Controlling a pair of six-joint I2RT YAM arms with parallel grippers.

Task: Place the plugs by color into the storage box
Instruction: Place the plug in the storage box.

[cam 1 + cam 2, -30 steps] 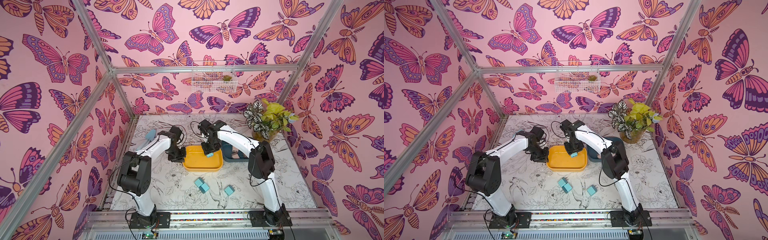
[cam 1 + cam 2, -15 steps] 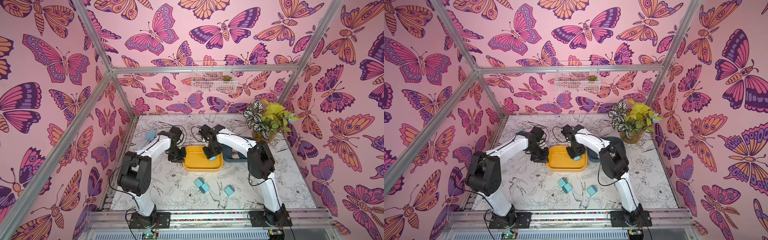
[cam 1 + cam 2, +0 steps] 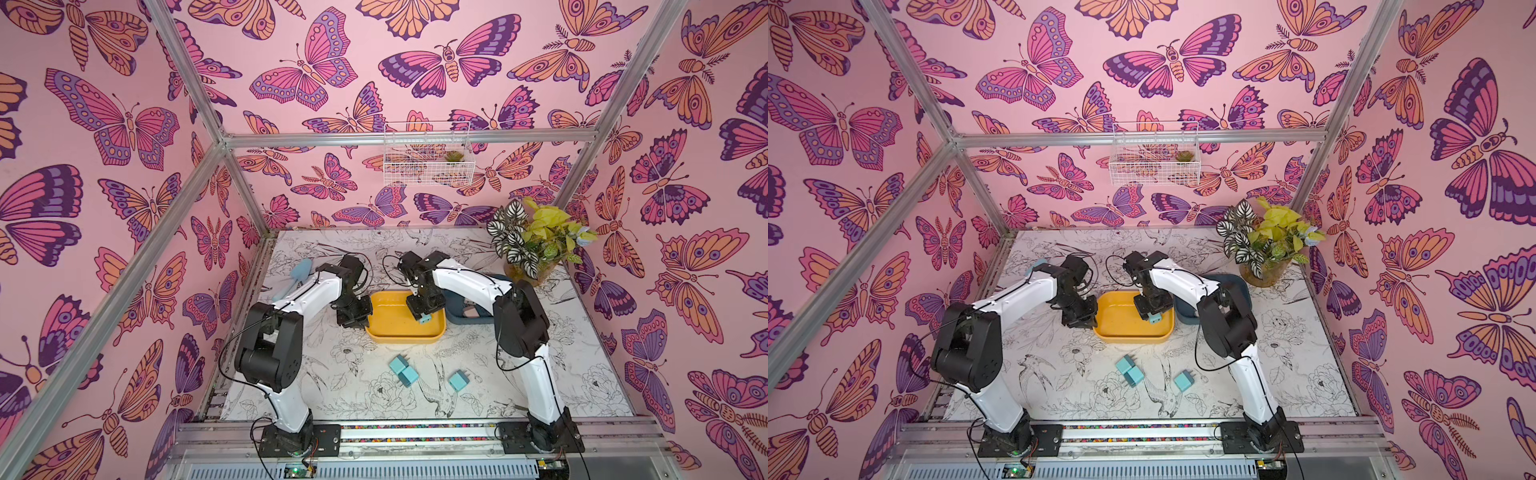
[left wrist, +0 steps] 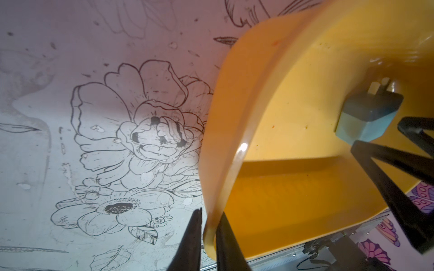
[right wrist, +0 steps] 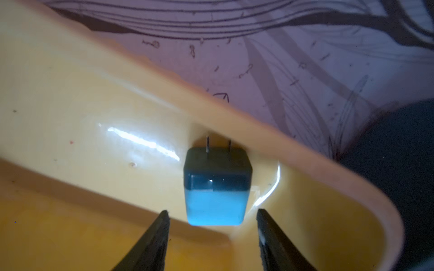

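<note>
Right wrist view: the right claw has its jaws parted, with a gap on each side of a teal plug. The plug appears to rest in a corner of the yellow tray, prongs toward the wall, and nothing grips it, so I judge this plug as good as delivered. In the left wrist view the left claw is narrow, pinched onto the yellow tray's rim, apparently steadying it. In a top view three more teal plugs lie loose on the surface: two touching and a third near them, all well apart from the trays. A dark blue tray sits just beside the yellow one, partly hidden by the right arm, and pale pink shapes show inside it, likely pink plugs, too small to count. No pink plug shows on the surface, so the pink side looks finished. The teal side is about a quarter done, with three pickups left.
</note>
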